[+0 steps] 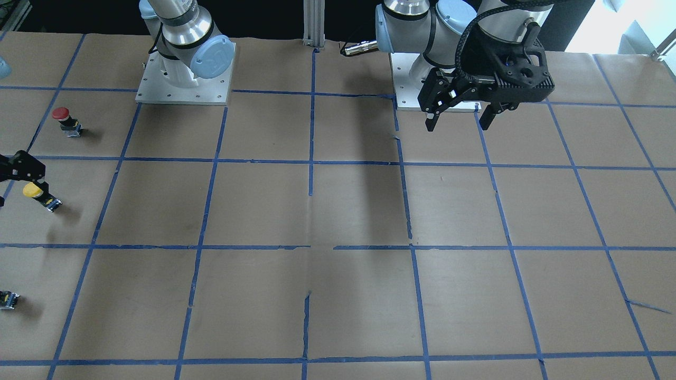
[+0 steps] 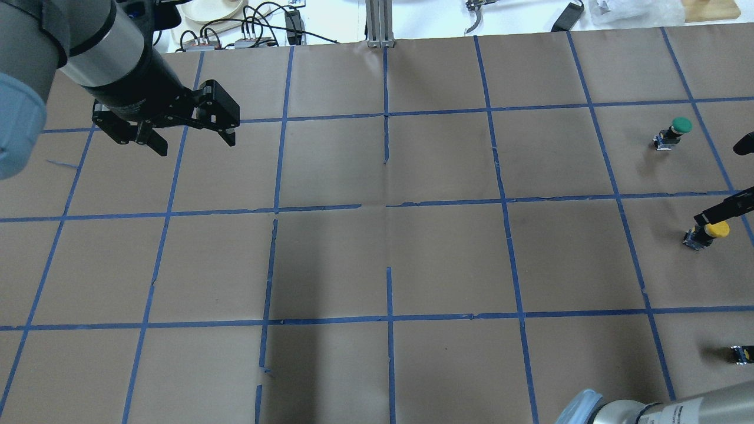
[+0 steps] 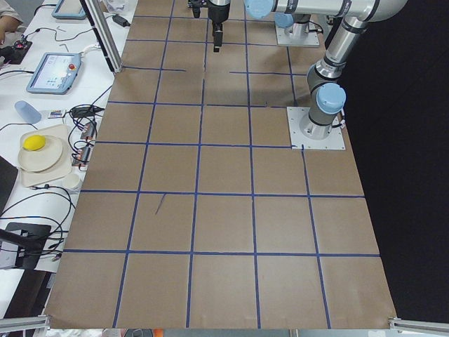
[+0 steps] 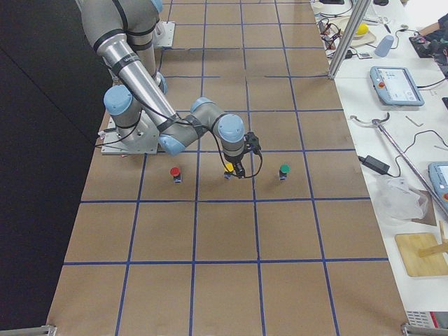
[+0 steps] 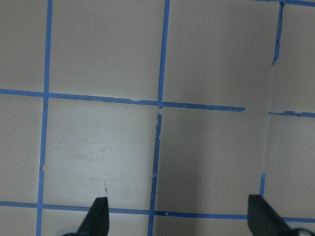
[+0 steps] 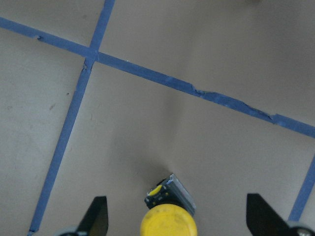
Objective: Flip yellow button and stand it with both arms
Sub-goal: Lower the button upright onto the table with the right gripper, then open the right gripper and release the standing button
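The yellow button (image 6: pixel 169 222) stands cap up on the brown paper, its grey block body below the cap. It also shows at the left edge of the front view (image 1: pixel 33 191) and at the right edge of the overhead view (image 2: pixel 716 229). My right gripper (image 6: pixel 175 206) is open and hangs just above it, with one finger (image 6: pixel 98 216) on each side and neither touching it. My left gripper (image 2: pixel 196 147) is open and empty, held above the table far from the button; it also shows in the front view (image 1: pixel 458 126).
A red-capped button (image 1: pixel 60 113) and a green-capped button (image 2: pixel 681 125) stand on either side of the yellow one. The small black part (image 2: pixel 741 353) at the left edge of the front view is the green-capped button's body, its cap out of view. A metal post (image 1: pixel 315 21) stands between the arm bases.
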`<state>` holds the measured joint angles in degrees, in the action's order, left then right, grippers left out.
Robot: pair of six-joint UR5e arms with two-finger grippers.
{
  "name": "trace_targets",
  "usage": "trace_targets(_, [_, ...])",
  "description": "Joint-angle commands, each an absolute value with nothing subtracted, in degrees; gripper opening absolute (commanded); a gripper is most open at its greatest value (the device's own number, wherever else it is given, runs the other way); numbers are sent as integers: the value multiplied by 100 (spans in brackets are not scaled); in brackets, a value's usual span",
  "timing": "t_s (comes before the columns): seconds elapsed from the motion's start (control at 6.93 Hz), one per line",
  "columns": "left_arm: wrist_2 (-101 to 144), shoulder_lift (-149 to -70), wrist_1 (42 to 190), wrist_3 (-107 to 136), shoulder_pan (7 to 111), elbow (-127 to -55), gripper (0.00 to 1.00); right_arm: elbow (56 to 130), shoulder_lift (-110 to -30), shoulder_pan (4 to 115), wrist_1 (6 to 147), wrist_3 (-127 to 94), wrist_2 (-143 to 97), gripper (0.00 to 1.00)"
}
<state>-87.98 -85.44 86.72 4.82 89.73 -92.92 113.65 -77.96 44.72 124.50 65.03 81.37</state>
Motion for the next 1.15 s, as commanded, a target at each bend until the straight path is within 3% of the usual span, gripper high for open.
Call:
trace_targets(0.0, [-8763, -8464, 8692, 466, 8982, -9386, 100, 11312, -8337, 4544, 11886, 5866, 8234, 100])
trace_targets(0.29, [-8754, -8429, 8684, 466, 8982, -9422, 100, 11085, -9206, 4910, 10878, 5128, 8296, 100])
trace_targets(0.58, [-8745, -8429, 8684, 466, 8982, -9422, 100, 10881, -10051, 6049, 9812, 3374, 8674, 100])
trace_targets(1.01, [-8736, -8420, 8675, 457, 8930, -9413, 100, 10270, -10591, 7475, 8496, 1552, 8832, 100])
